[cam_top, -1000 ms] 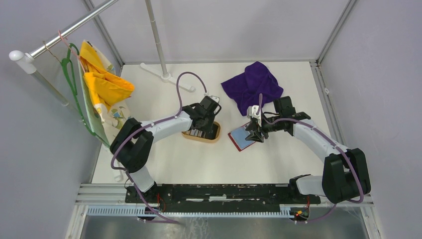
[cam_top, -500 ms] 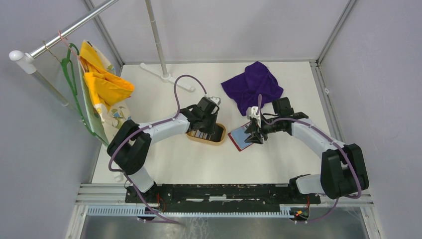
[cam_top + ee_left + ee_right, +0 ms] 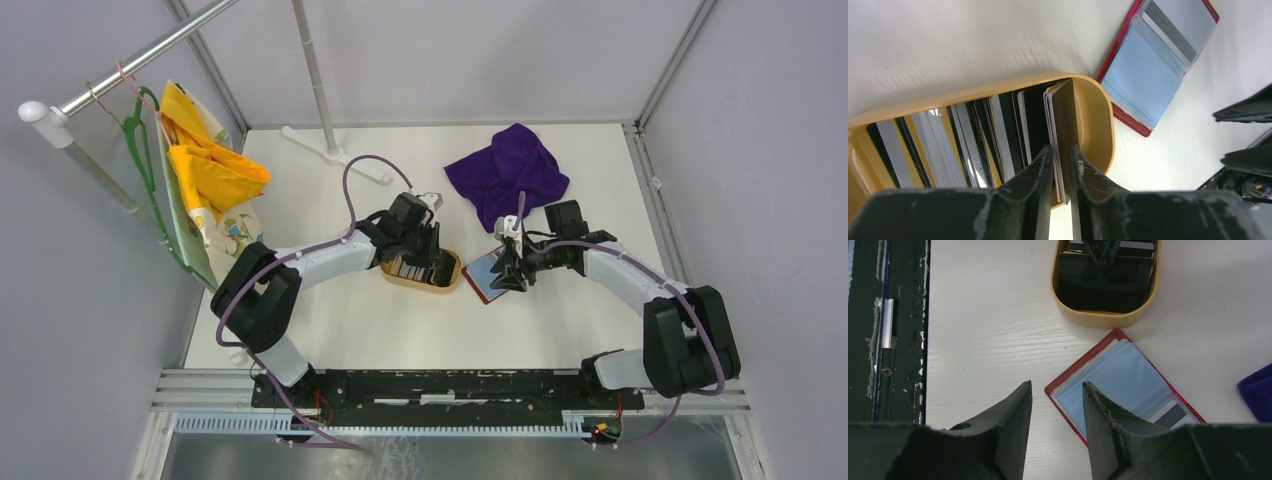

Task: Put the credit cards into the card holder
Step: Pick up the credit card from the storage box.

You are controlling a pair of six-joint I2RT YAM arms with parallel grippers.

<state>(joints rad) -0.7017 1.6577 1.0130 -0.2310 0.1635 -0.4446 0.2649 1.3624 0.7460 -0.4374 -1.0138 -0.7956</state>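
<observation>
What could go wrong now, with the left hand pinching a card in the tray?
1. The left hand pinches the dark card with pale-edged cards pressed against it, so it may lift several at once.
2. The tray lies close to the wallet; a snagged card could drag it into the wallet.
3. The right hand is open over the wallet's corner, not gripping, so the wallet may slide when a card is pushed in.

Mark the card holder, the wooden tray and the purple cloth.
card holder (image 3: 1120,377), right wrist view, on its pale blue inner sleeve
wooden tray (image 3: 1096,134), left wrist view, bare inner end wall
purple cloth (image 3: 508,172), top view, its middle
</observation>
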